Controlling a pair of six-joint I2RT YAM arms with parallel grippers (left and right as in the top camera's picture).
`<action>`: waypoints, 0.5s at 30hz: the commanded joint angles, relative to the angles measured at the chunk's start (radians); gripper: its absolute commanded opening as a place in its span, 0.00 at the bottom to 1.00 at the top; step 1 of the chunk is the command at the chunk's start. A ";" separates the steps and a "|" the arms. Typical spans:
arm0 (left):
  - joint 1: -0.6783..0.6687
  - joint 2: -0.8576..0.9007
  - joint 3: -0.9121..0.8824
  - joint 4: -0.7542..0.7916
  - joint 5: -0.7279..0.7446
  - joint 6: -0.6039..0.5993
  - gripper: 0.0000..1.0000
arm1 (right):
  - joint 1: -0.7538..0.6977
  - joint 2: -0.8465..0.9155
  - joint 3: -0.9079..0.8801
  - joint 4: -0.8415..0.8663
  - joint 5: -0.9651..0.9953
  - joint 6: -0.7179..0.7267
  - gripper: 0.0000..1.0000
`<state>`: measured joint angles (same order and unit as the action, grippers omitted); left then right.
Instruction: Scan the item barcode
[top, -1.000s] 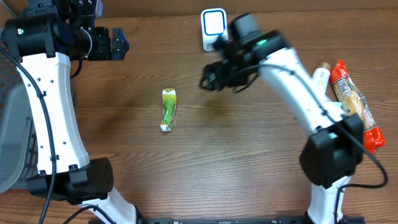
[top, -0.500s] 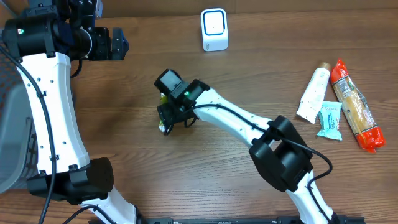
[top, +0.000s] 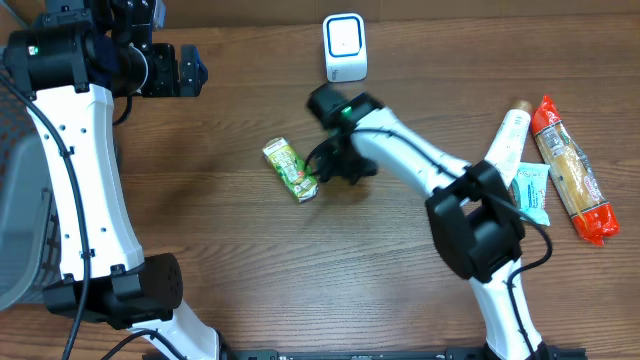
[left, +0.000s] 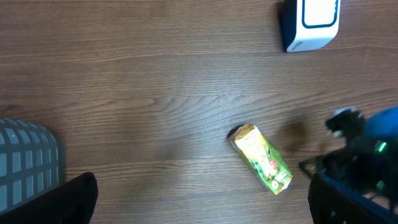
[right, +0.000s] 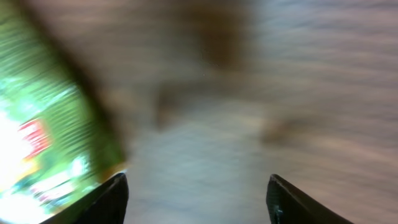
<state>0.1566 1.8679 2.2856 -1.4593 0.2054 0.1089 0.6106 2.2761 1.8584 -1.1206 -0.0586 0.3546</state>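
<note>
Left of and below my left pincer (top: 185, 72) sits a grey mesh basket (top: 18, 235). Only its gridded edge shows, so I cannot tell what it holds. That pincer's fingers stand spread wide, with nothing between them.

The green packet (top: 291, 170) lies flat and aslant on the brown, wood-grain table (top: 200, 260), just left of my right pincer (top: 328, 168). It is a slim, glossy pouch with crimped ends, green and yellow, with a small red mark. In the blurred right wrist view it sits outside the left-hand fingertip (right: 115, 194). I cannot tell whether they touch. The right pincer's jaws are apart over bare wood.

Just beyond the right pincer stands the scanner (top: 345, 47), a boxy white unit with a blue-edged face. Well to that pincer's right lie a white tube (top: 505, 150), a pale blue sachet (top: 530, 192) and a long red-orange wrapped stick (top: 570, 170).
</note>
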 joint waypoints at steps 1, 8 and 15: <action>-0.006 -0.009 0.006 0.000 0.001 0.019 0.99 | -0.022 -0.002 0.049 -0.024 0.001 -0.175 0.74; -0.006 -0.009 0.006 0.000 0.001 0.019 0.99 | 0.000 -0.008 0.155 -0.015 -0.114 -0.378 0.74; -0.006 -0.009 0.006 0.000 0.001 0.019 1.00 | 0.063 0.000 0.155 0.023 -0.118 -0.386 0.76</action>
<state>0.1566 1.8679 2.2856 -1.4593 0.2054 0.1089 0.6479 2.2791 1.9972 -1.1107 -0.1555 0.0059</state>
